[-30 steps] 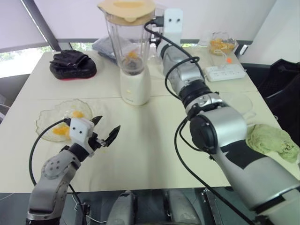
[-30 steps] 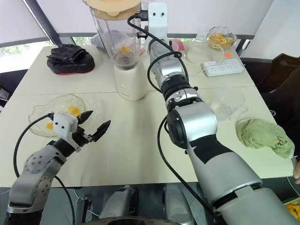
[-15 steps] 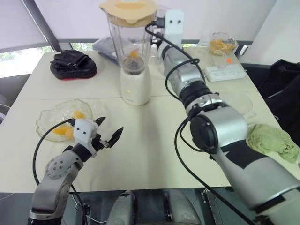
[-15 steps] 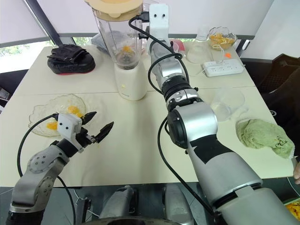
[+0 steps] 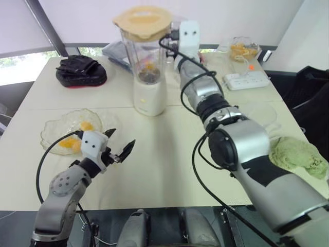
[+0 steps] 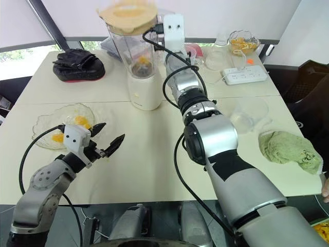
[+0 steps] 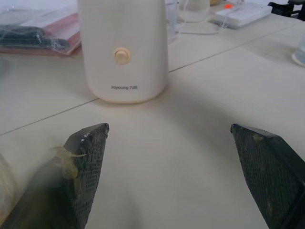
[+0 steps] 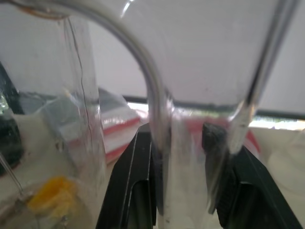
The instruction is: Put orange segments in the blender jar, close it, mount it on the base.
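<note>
The blender jar [image 5: 145, 54] is a clear jug with a cream lid [image 5: 142, 17] on it, and it stands on the cream base [image 5: 149, 96] at the middle back of the table. Orange segments [image 5: 148, 66] lie at its bottom. My right gripper [image 8: 178, 183] is shut on the jar's clear handle [image 8: 159, 143], which runs between the two black fingers [image 8: 136, 188]. Nearer the front left, my left gripper [image 5: 121, 139] hovers open and empty over the table. Beside it a clear plate [image 5: 54, 124] holds more orange segments [image 5: 67, 144].
A black pouch [image 5: 80, 71] lies at the back left. A white power strip [image 5: 247, 80] and a glass bowl of orange pieces [image 5: 243, 49] stand at the back right. A clear bowl [image 5: 263, 113] and a green cloth [image 5: 299, 154] lie on the right.
The jar, held by my right gripper, has sunk a little and shifted slightly right over the base. The left gripper stays open in place.
</note>
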Motion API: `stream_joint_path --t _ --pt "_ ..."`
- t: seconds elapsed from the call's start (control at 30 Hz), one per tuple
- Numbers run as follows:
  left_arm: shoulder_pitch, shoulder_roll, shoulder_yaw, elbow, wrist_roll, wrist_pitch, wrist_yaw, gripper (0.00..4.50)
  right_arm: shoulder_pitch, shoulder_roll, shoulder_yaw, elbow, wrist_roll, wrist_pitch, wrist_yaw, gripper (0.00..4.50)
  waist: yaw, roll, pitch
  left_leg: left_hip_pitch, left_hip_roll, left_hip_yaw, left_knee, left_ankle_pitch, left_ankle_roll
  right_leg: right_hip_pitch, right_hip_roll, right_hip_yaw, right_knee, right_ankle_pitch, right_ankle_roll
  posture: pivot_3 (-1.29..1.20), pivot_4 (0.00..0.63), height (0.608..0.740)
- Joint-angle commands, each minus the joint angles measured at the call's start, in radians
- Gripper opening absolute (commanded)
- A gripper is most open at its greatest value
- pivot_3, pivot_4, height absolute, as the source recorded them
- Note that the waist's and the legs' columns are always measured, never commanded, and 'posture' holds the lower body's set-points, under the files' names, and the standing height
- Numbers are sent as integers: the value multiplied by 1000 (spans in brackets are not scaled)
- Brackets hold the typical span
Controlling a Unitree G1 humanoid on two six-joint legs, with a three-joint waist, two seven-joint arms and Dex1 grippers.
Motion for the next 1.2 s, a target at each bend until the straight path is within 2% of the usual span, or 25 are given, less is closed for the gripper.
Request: stream_joint_path --t 0.03,0.4,0.63,0.83,0.93,1.03,1.1,1.2 --pt "-7 6 -2 -39 3 -15 1 4281 -10 -11 15 6 -32 2 0 903 0 0 0 0 0 0 0 0 0 0 0 0 0 0 0 0 150 740" --pt "-10 -1 -10 -31 13 -19 -1 4281 3 -5 6 12 -25 24 23 903 0 0 0 0 0 0 0 0 0 0 0 0 0 0 0 0 150 740" --pt "-19 -3 -21 -23 14 -24 -3 4346 8 -4 10 6 -36 20 50 4364 -4 0 0 0 0 0 0 0 0 0 0 0 1 0 0 0 150 740" --pt "-29 0 -29 -14 13 -24 -10 4346 54 -7 21 2 -53 15 49 4438 -10 0 0 0 0 0 0 0 -1 -1 1 0 2 0 0 0 150 740" --pt "-36 1 -28 -12 8 -19 -13 4346 122 -11 31 -13 -60 9 59 4438 -8 -1 0 1 0 0 0 1 -1 0 1 0 2 0 0 0 150 740" --pt "-46 0 -19 -16 -8 -8 -14 4346 233 -16 26 -77 -35 -6 141 4438 -3 -1 0 1 0 0 1 1 -1 0 0 0 2 0 0 0 150 740" --pt "-52 2 -6 -23 -23 1 -15 4346 336 -21 40 -208 -8 -19 275 4438 -3 -1 0 1 0 0 1 1 -1 0 0 0 2 0 0 0 150 740" --pt "-61 13 14 -29 -44 10 -21 4346 615 -61 88 -678 79 79 496 4438 -1 -1 0 0 0 0 1 0 -1 -1 0 1 4 0 0 0 150 740"
